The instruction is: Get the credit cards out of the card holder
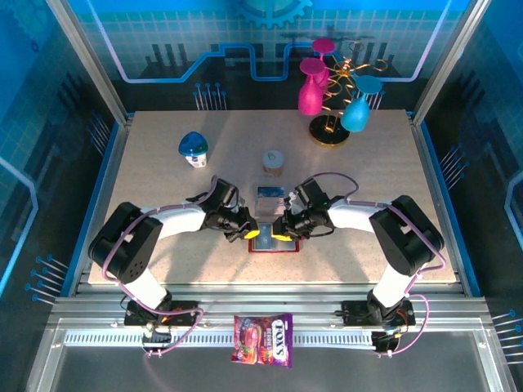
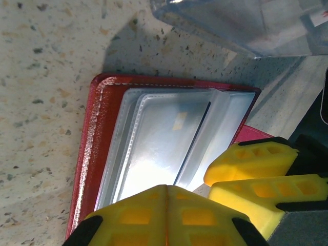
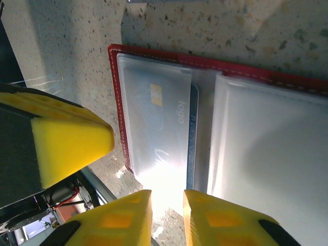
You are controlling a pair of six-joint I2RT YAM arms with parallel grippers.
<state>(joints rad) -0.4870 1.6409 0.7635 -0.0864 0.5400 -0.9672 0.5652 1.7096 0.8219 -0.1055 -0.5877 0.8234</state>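
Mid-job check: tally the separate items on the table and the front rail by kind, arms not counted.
Card holder: 1
Clear box: 1
Small jar: 1
Blue-capped bottle: 1
Gold stand hung with pink and teal glasses: 1
Candy packet, on the front rail: 1
Total: 6

"logo" on card [image 3: 159,128]; "FOX'S" on candy packet [image 1: 263,339]

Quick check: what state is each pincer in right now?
Left pincer: closed at the card holder's near edge; whether it pinches anything cannot be told.
Right pincer: slightly open, narrow gap, nothing visibly held.
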